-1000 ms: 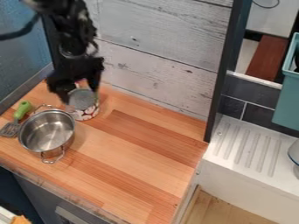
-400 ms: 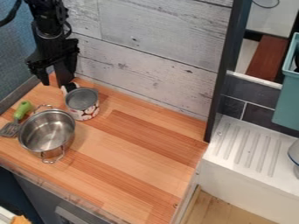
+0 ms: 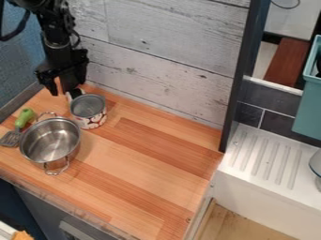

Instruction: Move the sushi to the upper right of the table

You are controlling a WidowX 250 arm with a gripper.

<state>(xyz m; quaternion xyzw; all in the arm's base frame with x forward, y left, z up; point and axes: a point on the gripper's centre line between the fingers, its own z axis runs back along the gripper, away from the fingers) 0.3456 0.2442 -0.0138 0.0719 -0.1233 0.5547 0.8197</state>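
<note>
At far left you have the spatula (image 3: 12,137) and, beside it, the steel pot (image 3: 51,142); keep the sushi away from that rim when you carry it. Above and a little right of the pot hangs your claw (image 3: 64,90), its two fingers well parted, wood showing between them, and nothing you can see in their hold. Just right of it, by the upper left of the patterned cup (image 3: 88,110), is a small black-and-white piece that you can fairly take for the sushi (image 3: 75,93), though so little of it shows that you might be looking at the cup's handle.

If it is the sushi, expect a light toy, probably with some give and a smooth skin. Take it low across its middle and squeeze gently: a grip on one end could make it twist or pop out. Mind the cup, which a wide finger might knock or catch. Then lift over the cup and set the sushi down softly at the bench's (image 3: 144,161) upper right, near the wall (image 3: 169,70) and the dark post (image 3: 239,75).
</note>
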